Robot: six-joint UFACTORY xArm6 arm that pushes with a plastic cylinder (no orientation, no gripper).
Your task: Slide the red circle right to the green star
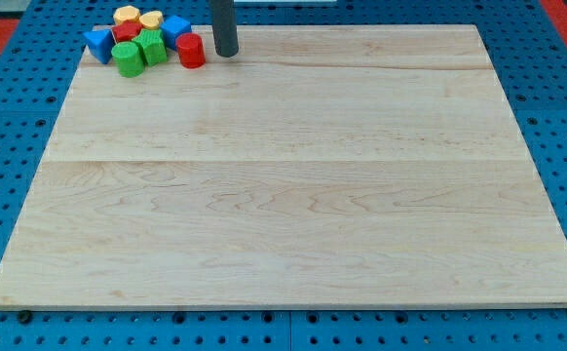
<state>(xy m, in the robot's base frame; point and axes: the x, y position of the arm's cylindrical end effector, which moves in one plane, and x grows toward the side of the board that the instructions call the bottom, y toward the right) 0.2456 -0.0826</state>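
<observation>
The red circle (191, 51) is a short red cylinder at the top left of the wooden board (293, 195). The green star (152, 46) lies just to its left, very close to it or touching. A green round block (128, 59) sits left of the star, lower in the view. My tip (226, 54) is the lower end of the dark rod, just to the right of the red circle with a small gap.
A cluster at the board's top left holds a blue block (98, 44), another blue block (175, 27), two yellow blocks (127, 16) (151, 19) and a red block (126, 33). Blue pegboard surrounds the board.
</observation>
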